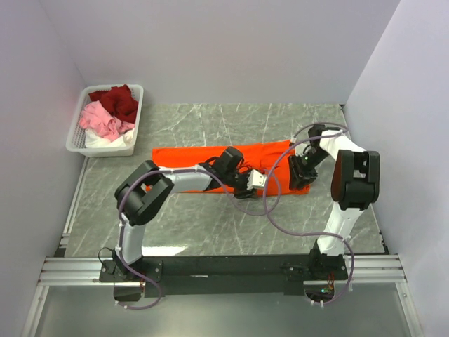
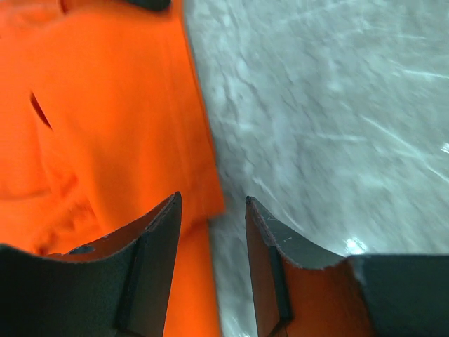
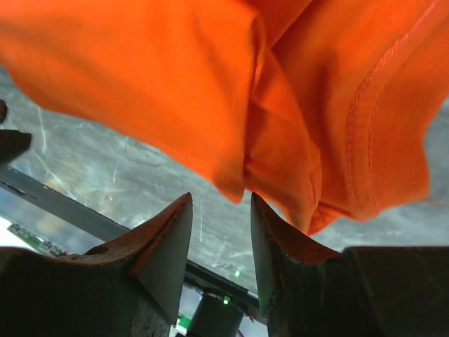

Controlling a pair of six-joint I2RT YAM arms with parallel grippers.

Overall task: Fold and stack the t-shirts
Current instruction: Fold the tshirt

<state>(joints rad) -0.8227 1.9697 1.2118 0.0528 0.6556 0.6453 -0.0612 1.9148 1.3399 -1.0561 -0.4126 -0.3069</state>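
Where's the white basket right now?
Top view: the white basket sits at the table's far left corner, against the left wall, beyond the orange t-shirt.

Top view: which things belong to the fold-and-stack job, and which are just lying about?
Job:
- orange t-shirt, spread on the table
- dark red shirt, pink shirt and white shirt, heaped in the basket

Lying about:
- the white slotted basket itself
- the marbled table
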